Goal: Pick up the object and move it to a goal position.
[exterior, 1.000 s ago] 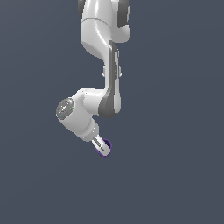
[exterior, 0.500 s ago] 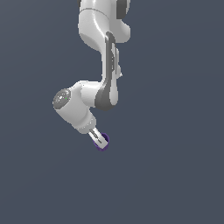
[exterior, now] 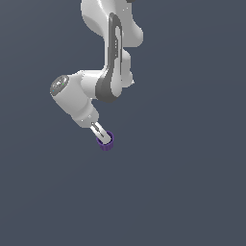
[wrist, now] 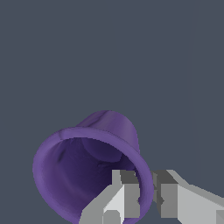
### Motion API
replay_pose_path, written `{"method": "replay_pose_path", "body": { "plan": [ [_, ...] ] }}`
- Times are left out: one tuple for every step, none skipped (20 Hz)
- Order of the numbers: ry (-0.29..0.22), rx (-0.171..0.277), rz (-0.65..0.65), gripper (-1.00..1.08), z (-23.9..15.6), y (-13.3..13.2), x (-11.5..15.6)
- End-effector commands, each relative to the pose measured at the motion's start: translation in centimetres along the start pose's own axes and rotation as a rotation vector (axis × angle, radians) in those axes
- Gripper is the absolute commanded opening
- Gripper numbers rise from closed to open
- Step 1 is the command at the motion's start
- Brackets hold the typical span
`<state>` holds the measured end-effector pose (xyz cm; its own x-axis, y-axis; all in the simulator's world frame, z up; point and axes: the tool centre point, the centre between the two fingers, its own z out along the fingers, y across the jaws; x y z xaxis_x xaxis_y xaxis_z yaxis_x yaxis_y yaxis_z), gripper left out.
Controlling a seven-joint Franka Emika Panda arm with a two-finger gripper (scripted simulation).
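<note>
Fingers [wrist: 146, 194] nearly together, clamped on the purple cup's [wrist: 87, 170] rim, one inside, one outside

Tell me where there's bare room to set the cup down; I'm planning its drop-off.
Bare grey surface lies all around the purple cup: below it and across the exterior view's right. The only crowding is the arm above, and the gripper pinching the cup's rim.

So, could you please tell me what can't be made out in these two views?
- Exterior view: the upper arm is cut off by the top edge.
- Exterior view: the gripper is too small to judge how it grips the purple cup.
- Wrist view: the cup's lower rim is cut off by the frame edge; the fingers hide part of the rim.
- No goal marker shows in either view.
</note>
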<state>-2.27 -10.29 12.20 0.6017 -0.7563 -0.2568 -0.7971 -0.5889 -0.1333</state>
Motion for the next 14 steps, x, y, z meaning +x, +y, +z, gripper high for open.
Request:
{"method": "replay_pose_path", "body": {
  "plan": [
    [0.001,0.002,0.0,-1.0,-1.3,1.8,-0.7],
    [0.001,0.002,0.0,-1.0,-1.9,2.6,-1.1],
    [0.001,0.002,0.0,-1.0,-2.4,3.4,-1.4],
    [0.0,0.003,0.0,-1.0,-3.0,4.3,-1.7],
    [0.0,0.003,0.0,-1.0,-3.5,5.1,-2.0],
    [0.0,0.003,0.0,-1.0,-4.1,5.8,-2.3],
    [0.0,0.003,0.0,-1.0,-4.6,6.6,-2.6],
    [0.0,0.003,0.0,-1.0,-5.1,7.4,-2.9],
    [0.0,0.003,0.0,-1.0,-5.6,8.1,-3.2],
    [0.0,0.003,0.0,-1.0,-6.1,8.8,-3.5],
    [0.0,0.003,0.0,-1.0,-6.5,9.4,-3.7],
    [0.0,0.003,0.0,-1.0,-7.0,10.1,-3.9],
    [0.0,0.003,0.0,-1.0,-7.4,10.7,-4.2],
    [0.0,0.003,0.0,-1.0,-7.8,11.3,-4.4]
  ]
}}
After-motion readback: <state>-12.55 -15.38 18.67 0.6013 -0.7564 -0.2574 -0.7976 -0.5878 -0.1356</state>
